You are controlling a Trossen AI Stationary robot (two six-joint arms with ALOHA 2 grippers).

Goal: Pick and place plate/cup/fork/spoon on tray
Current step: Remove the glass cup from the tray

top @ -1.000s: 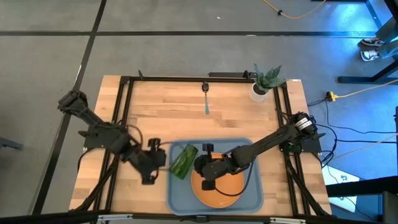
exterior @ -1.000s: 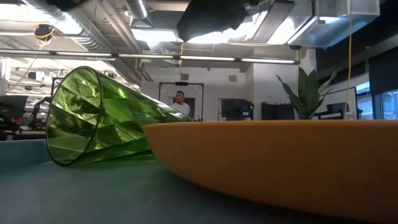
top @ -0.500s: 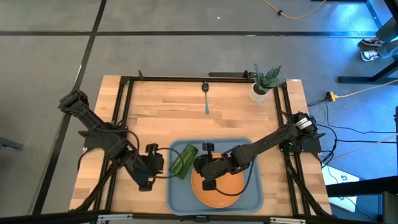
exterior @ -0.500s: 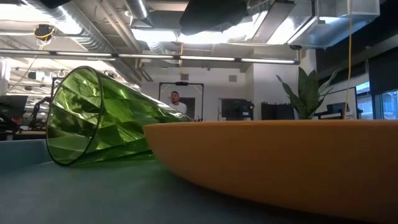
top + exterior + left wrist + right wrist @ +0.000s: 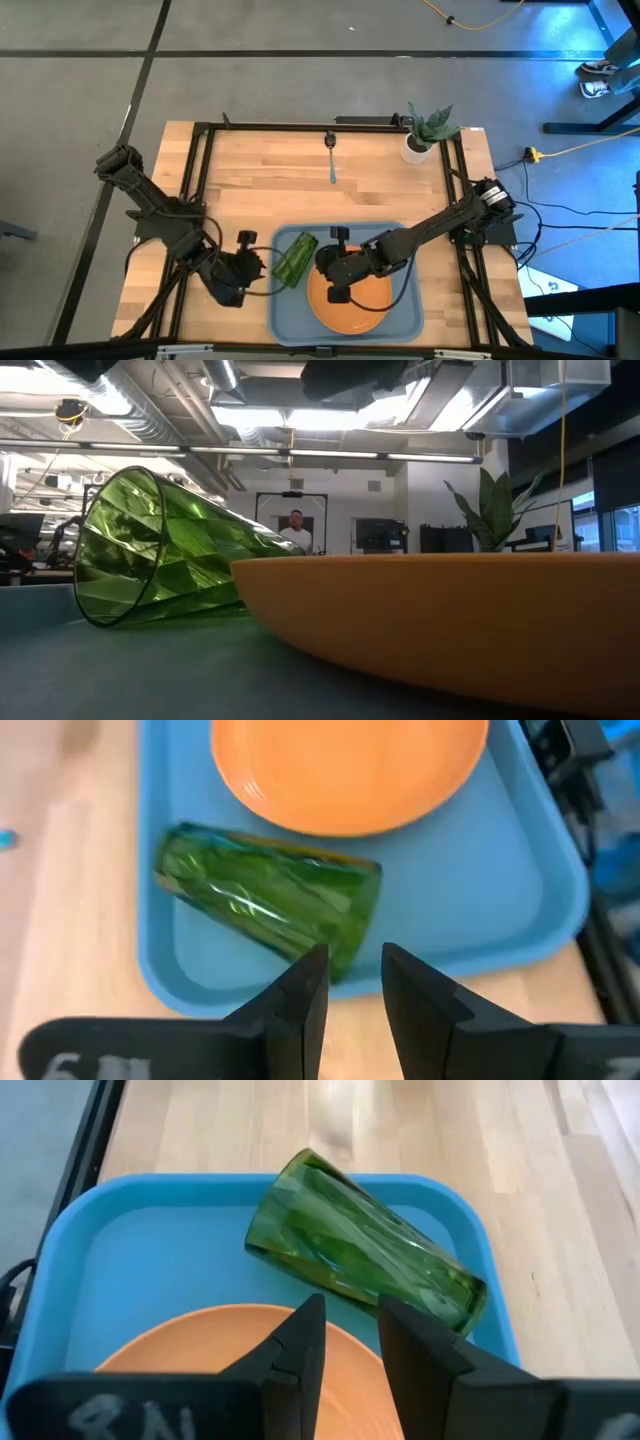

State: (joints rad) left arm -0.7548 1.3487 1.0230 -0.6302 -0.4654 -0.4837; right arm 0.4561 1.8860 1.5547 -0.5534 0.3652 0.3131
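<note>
In the lower centre we see the grey-blue plastic tray holding the round orange plate and the translucent green cup, tipped over. Left pincer gapes beside the tray; right pincer gapes over the plate.

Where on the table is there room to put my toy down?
Bare wood lies between the spoon and the tray, and left of the spoon. It is crowded on the tray, with the plate, the tipped cup and both grippers close by.
</note>
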